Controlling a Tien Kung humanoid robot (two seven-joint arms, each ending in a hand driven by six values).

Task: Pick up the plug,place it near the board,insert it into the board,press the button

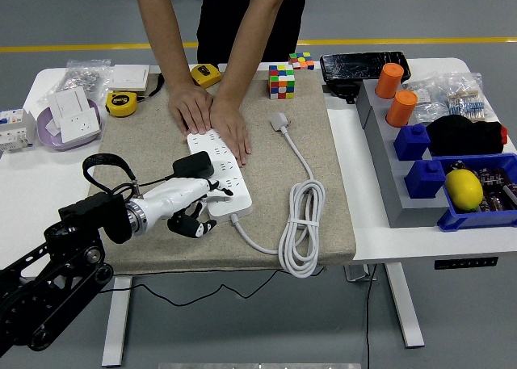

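A white power strip [229,175] lies on a beige mat [331,183]. A black plug [192,166] sits on its near left part, with its black cable looping off to the left [101,164]. My left hand [202,206] is at the strip's near end, just below the plug. One finger reaches onto the strip's near edge [221,193], and the other fingers [191,223] are curled under and hold nothing. A person's two hands [212,117] press down the strip's far end. The strip's white cable lies coiled [302,224], and its white plug [280,121] is loose on the mat.
Two colour cubes [281,82] and yellow tape measures [121,102] lie at the back. A purple bowl with wall sockets [69,120] is at the left. At the right are a grey box [388,175], orange cups [401,106] and blue bins with a lemon [463,188].
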